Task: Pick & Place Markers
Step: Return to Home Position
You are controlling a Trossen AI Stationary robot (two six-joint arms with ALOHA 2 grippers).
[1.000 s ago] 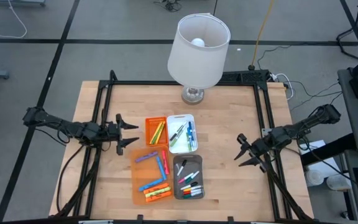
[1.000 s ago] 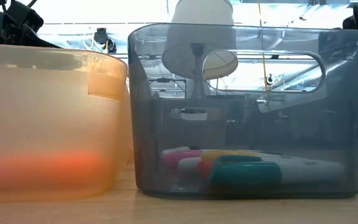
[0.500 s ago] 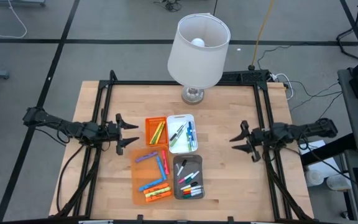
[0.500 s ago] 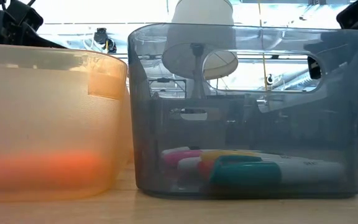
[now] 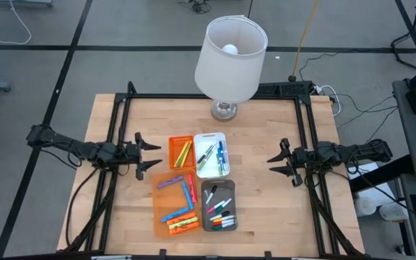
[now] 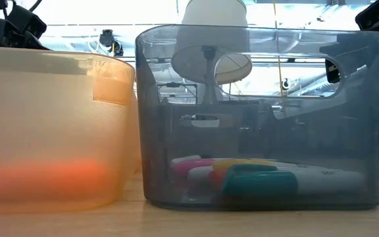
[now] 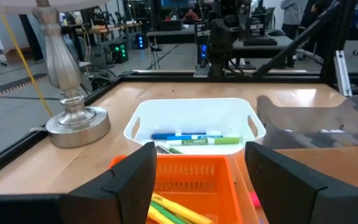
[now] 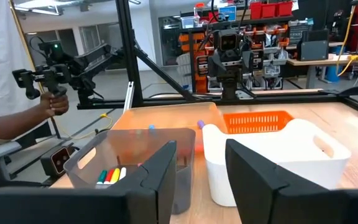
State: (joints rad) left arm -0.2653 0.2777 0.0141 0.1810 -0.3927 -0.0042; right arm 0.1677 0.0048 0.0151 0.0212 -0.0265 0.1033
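Observation:
The markers lie in four trays at the table's middle. There are yellow ones in a small orange basket [image 5: 181, 152] and blue and green ones [image 7: 194, 138] in a white tray [image 5: 212, 154]. Mixed colours fill a large translucent orange tray [image 5: 175, 204] and a grey tray [image 5: 219, 205], whose markers [image 6: 255, 178] rest on its floor. My left gripper [image 5: 146, 153] hovers open just left of the orange basket, pointing right; in its wrist view [image 7: 201, 162] it frames the basket and white tray. My right gripper [image 5: 280, 162] is open, well right of the trays, pointing left [image 8: 201, 155].
A table lamp [image 5: 230, 58] stands on its metal base [image 7: 76, 124] at the far middle, just behind the trays. A black frame [image 5: 128, 97] runs along the table's edges. A person's hand [image 8: 55, 102] holds a device beyond the table. Bare wood lies between the trays and my right gripper.
My right gripper has moved a little toward the far edge. It has also swung round from a slant toward the near-left to point level at the trays. The left arm and the markers have kept still.

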